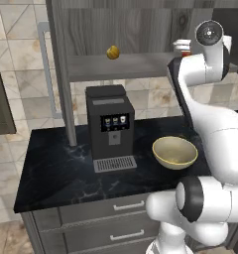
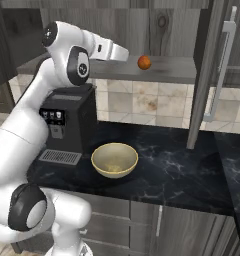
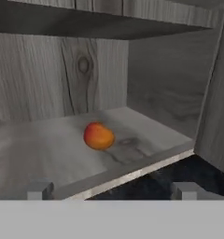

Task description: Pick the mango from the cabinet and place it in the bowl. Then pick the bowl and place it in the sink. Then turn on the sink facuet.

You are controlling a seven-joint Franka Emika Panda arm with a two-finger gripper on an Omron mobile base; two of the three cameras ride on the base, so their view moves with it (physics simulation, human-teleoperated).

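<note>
The mango [image 3: 99, 136] lies on the plank shelf [image 3: 48, 154] of the grey wood-grain cabinet [image 3: 44, 79], set back from the shelf's front edge and resting free; I see nothing touching it. In the right base view the same fruit [image 2: 144, 62] sits toward the middle of the shelf, between my arm's hand and the cabinet's upright side post [image 2: 202, 75].

The claw [image 3: 111, 190] stands fully spread and holds nothing. Its two fingertips [image 3: 39, 190] show at the shelf's front edge, short of the mango, with the fruit roughly between their lines and well ahead of them. From the right base view I read the hand [image 2: 112, 52] as level with the shelf and just beside the mango, not in contact.

Below, the bowl [image 1: 175, 152] sits upright on the black marbled counter [image 1: 56, 168], near the counter's front edge and just right of the coffee machine [image 1: 110, 126]. I see nothing in the bowl. The coffee machine stands toward the counter's back, its drip tray [image 1: 115, 163] facing forward.

A small round yellow fruit [image 1: 113, 52] rests on the shelf, above the coffee machine and well apart from the mango. Drawers [image 1: 116, 218] run beneath the counter's front edge.
</note>
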